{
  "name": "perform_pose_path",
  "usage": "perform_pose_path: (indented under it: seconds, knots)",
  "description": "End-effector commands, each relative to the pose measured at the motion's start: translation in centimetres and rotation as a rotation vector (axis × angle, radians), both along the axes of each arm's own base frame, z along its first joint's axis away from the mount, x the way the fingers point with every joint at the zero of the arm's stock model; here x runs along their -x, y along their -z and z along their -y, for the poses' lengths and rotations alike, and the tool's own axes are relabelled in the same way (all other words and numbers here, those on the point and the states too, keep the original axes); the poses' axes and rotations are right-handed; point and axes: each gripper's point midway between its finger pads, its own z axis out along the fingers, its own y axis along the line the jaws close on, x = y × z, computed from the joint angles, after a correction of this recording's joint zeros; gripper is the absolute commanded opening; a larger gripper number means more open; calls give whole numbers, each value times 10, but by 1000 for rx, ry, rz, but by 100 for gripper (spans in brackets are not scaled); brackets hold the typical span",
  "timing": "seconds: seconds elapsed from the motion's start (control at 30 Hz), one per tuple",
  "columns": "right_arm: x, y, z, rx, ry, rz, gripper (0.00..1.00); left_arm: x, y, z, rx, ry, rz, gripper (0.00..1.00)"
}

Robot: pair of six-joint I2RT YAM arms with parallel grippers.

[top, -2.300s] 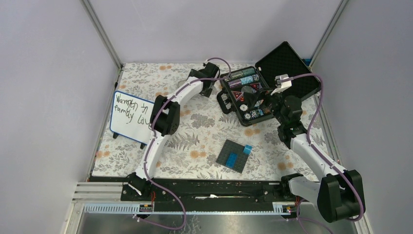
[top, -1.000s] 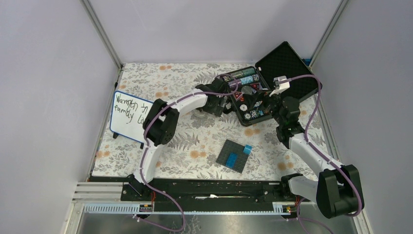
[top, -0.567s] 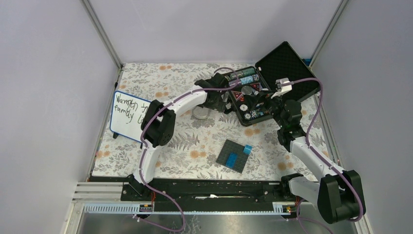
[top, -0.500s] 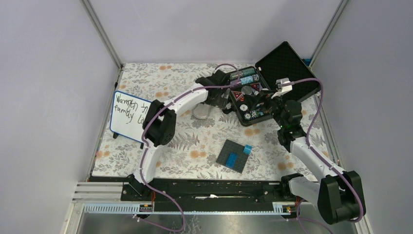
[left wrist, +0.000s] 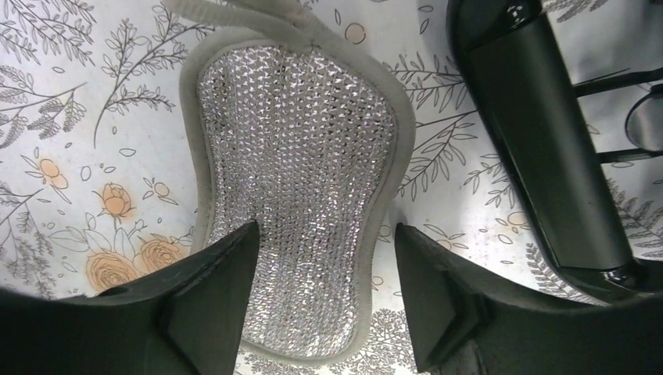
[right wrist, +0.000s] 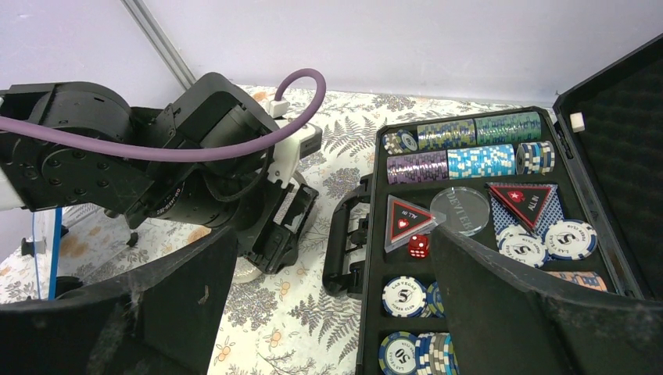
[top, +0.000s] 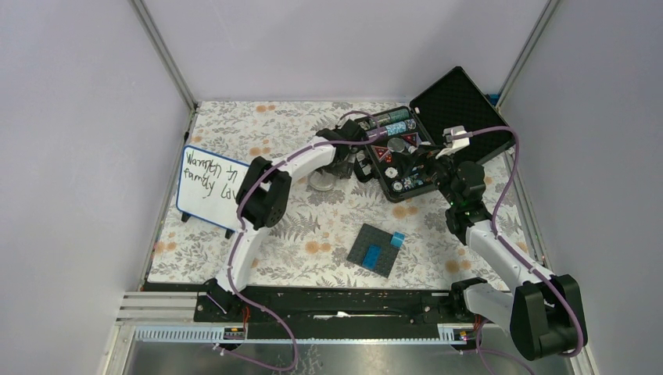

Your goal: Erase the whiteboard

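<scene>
Floral-print cloth covers your bench (top: 313, 226). Whiteboard (top: 205, 186), glossy white with a thin blue rim and dark handwriting, sits at the left edge, well apart from your right arm. Your left claw (left wrist: 324, 285) gapes wide astride a silvery mesh pad (left wrist: 301, 156) with a soft grey border, likely your eraser. Right claw (right wrist: 332, 312) wide, empty, beside the chip case (top: 461, 105)

We see the whiteboard (top: 205, 183) at the left edge, the mesh pad (left wrist: 301, 180) just left of the case (top: 461, 105), seemingly apart.
</scene>
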Motion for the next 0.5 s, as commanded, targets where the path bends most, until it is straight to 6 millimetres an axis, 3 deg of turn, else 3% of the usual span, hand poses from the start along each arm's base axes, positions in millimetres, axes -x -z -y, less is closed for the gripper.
perform_pose_path:
  seconds: [0.0, 0.07, 0.2, 0.37, 0.47]
  knots:
    - [-3, -20, 1, -2, 10, 74, 99, 13, 20, -5, 1, 6, -56, 59]
    - [-4, -18, 0, -1, 9, 66, 99, 15, 27, -8, -13, 4, -69, 42]
    - [-6, -17, -1, -2, 4, 54, 99, 18, 24, -12, -28, 7, -64, 19]
    - [-19, -14, 1, -47, 47, -18, 99, 14, -34, -12, -1, 29, 51, 2]
    - [-32, -5, 7, -68, 110, -89, 99, 22, -77, -8, 35, 61, 122, 0]
